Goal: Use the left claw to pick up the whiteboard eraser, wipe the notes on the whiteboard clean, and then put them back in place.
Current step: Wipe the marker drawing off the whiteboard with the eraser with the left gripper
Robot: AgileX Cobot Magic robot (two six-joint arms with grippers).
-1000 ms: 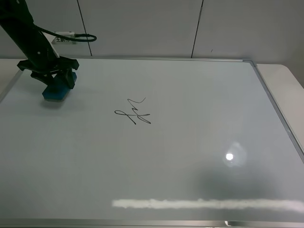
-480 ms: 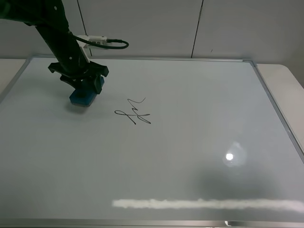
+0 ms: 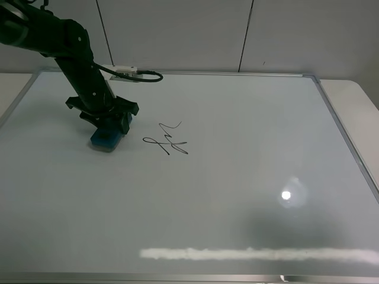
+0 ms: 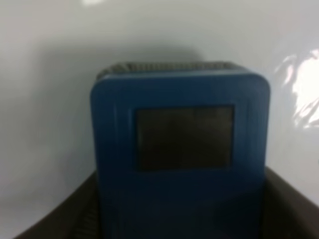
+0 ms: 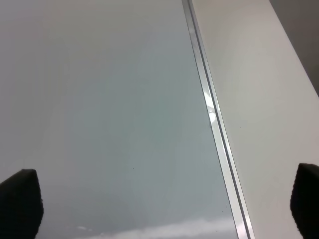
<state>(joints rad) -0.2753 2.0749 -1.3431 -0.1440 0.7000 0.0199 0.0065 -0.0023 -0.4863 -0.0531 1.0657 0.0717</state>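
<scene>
The left claw [image 3: 109,125] is clamped on the whiteboard eraser [image 3: 106,138], which rests base-down on the whiteboard [image 3: 249,154]. The eraser sits near the notes [image 3: 166,141], at their 9 o'clock and not touching them (every stroke of the scribble is whole). The right gripper [image 5: 162,201] hangs over the board beside its frame, fingers spread wide.

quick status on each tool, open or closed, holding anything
left tool: closed on the whiteboard eraser
right tool: open, holding nothing
</scene>
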